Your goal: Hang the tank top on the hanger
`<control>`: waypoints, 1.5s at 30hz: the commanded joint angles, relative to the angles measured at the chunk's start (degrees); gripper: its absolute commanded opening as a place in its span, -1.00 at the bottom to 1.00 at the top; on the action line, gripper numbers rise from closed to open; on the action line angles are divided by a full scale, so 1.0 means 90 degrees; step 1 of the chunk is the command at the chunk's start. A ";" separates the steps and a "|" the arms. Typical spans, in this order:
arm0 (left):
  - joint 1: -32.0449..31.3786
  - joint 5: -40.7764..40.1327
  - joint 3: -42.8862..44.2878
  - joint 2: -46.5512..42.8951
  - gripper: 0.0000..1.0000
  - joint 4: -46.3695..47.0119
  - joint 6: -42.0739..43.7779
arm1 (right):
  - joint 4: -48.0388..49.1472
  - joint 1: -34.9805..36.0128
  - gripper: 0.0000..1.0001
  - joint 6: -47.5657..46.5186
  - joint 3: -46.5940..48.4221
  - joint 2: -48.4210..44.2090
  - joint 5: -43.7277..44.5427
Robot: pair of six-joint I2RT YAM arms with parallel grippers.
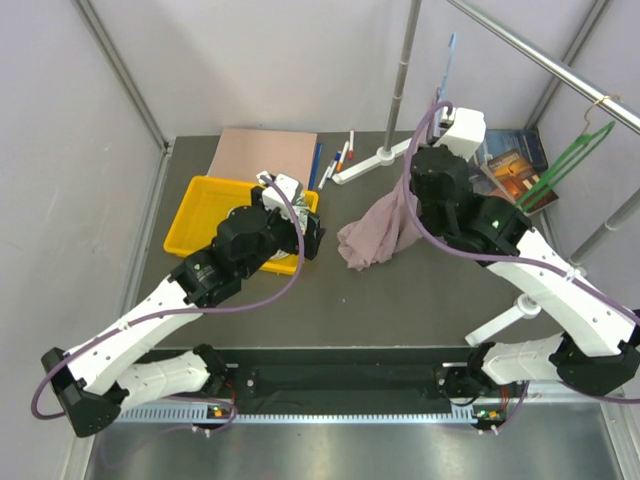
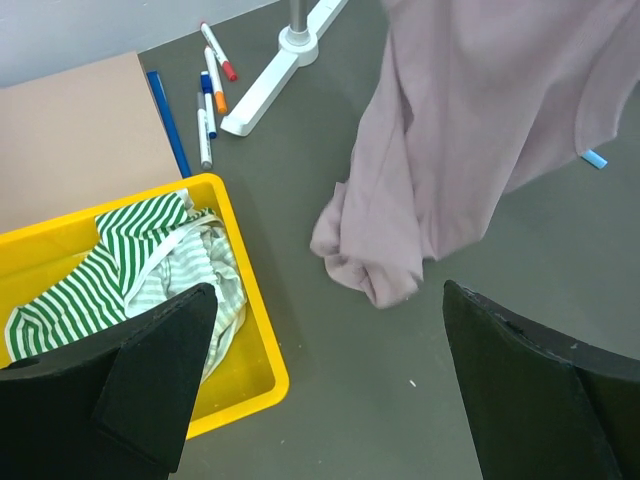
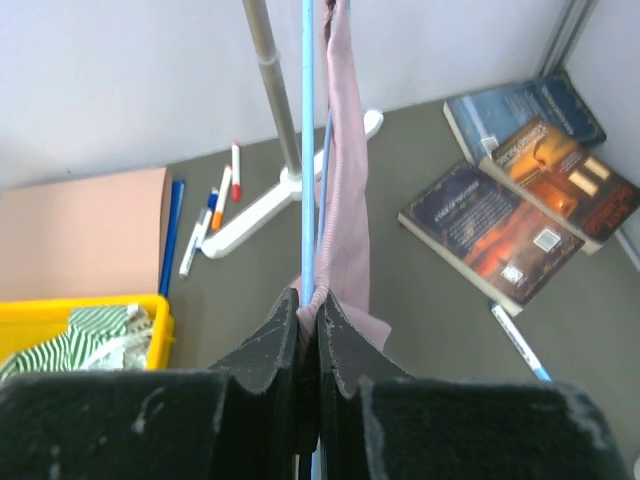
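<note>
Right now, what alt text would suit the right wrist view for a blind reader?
The right gripper is shut on a light-blue wire hanger and a dusty-pink tank top, both extending upward. Books, markers and a yellow bin lie on the table.

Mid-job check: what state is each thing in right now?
tank top, hanging from the right jaws, lower end bunched at the table
hanger, upright, pinched alongside the tank top
right gripper, shut on tank top and hanger
left gripper, open, empty
striped cloth, crumpled in the yellow bin
books, closed, lying flat
green hanger, hooked on the rail
</note>
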 commanded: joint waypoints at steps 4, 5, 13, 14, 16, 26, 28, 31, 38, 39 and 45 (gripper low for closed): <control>0.0017 -0.0095 -0.0032 -0.0048 0.98 0.0192 0.0085 | 0.1745 -0.0139 -1.00 -0.1264 0.0730 0.0099 0.0614; 0.0017 -0.0085 -0.0042 -0.0039 0.98 0.0192 0.0095 | 0.1833 -0.0188 -1.00 -0.1333 0.0750 0.0119 0.0604; 0.0017 -0.0221 -0.0071 0.0010 0.98 0.0182 0.0153 | 0.1931 -0.1047 -1.00 -0.1149 0.0877 0.0324 -0.0175; 0.0017 -0.0260 -0.0081 0.0001 0.98 0.0182 0.0173 | 0.1941 -0.1193 -1.00 -0.1129 0.0877 0.0344 -0.0225; 0.0017 -0.0300 -0.0091 0.0039 0.98 0.0172 0.0192 | 0.1941 -0.1292 -1.00 -0.1099 0.0897 0.0451 -0.0352; 0.0017 -0.0260 -0.0062 0.0167 0.98 0.0104 0.0212 | 0.2009 -0.1487 -1.00 -0.0719 0.0370 0.0491 -0.0558; 0.0017 -0.0299 -0.0071 0.0137 0.98 0.0114 0.0212 | 0.2068 -0.1487 -1.00 -0.0631 0.0117 0.0403 -0.0674; 0.0017 -0.0358 -0.0110 0.0098 0.98 0.0153 0.0212 | 0.2088 -0.1488 -1.00 -0.0562 -0.0040 0.0344 -0.0734; 0.0017 -0.0339 -0.0081 0.0147 0.98 0.0123 0.0241 | 0.2097 -0.1497 -0.96 -0.0640 -0.0138 0.0217 -0.0938; 0.0017 -0.0348 -0.0081 0.0147 0.98 0.0114 0.0241 | 0.2126 -0.1488 -0.88 -0.0727 -0.0138 0.0188 -0.0997; 0.0017 -0.0524 -0.0091 0.0098 0.98 0.0094 0.0261 | 0.2137 -0.1478 0.74 -0.1050 -0.0148 -0.0076 -0.1534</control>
